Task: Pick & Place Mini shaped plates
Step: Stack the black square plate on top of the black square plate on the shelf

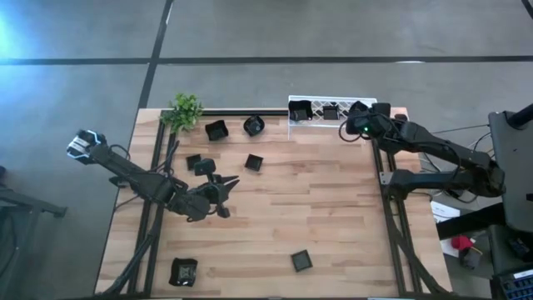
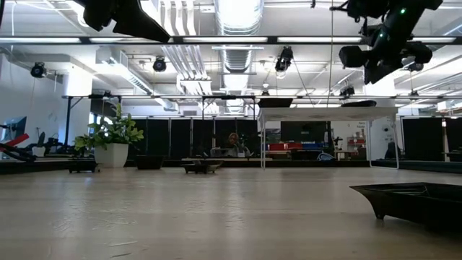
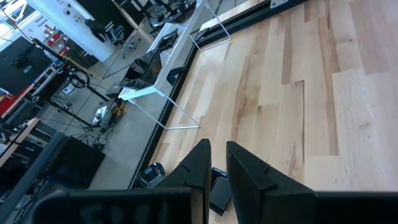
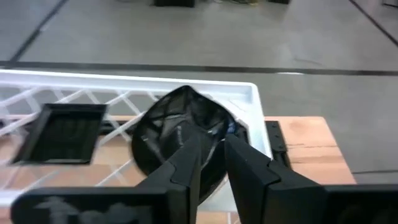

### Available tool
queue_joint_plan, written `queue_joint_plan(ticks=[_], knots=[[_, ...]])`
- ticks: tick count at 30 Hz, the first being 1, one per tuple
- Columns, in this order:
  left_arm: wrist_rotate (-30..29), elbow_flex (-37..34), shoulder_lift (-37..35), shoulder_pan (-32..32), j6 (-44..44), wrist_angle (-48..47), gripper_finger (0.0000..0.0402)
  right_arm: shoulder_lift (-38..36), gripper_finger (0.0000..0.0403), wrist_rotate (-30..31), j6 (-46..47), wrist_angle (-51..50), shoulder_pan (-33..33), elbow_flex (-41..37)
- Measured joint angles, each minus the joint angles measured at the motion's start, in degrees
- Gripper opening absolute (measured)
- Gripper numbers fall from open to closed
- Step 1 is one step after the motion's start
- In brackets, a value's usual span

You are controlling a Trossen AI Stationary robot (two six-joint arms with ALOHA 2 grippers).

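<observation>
Right gripper (image 4: 211,155) above white rack (image 4: 249,99) at table far edge, fingers slightly apart. Round plate (image 4: 180,134) leans in rack just beyond fingertips, lower part hidden; maybe touching, unclear. Square plate (image 4: 65,132) lies beside. Left gripper (image 3: 216,163) over bare table (image 3: 298,106), fingers narrowly apart, holding nothing.

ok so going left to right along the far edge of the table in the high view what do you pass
plant → square dish → round dish → white rack → right gripper
</observation>
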Motion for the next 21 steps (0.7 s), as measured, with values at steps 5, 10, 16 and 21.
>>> queue_joint_plan(ticks=[5,10,16,21], knots=[[0.00,0.00,0.00,0.07,0.00,0.00,0.0048,-1.49,0.0048,0.00,-2.51,-0.02,6.10,0.00],[0.00,-0.01,0.00,0.27,0.00,0.00,0.0048,-1.35,0.0038,0.00,-2.79,0.00,14.72,-0.18],[-0.01,-0.02,0.00,0.35,0.00,0.01,0.0048,0.84,0.0038,-0.13,-0.50,0.10,28.48,-1.81],[-0.01,-0.04,0.00,0.48,0.00,0.00,0.0048,4.35,0.0038,-0.56,3.70,3.96,41.36,-4.49]])
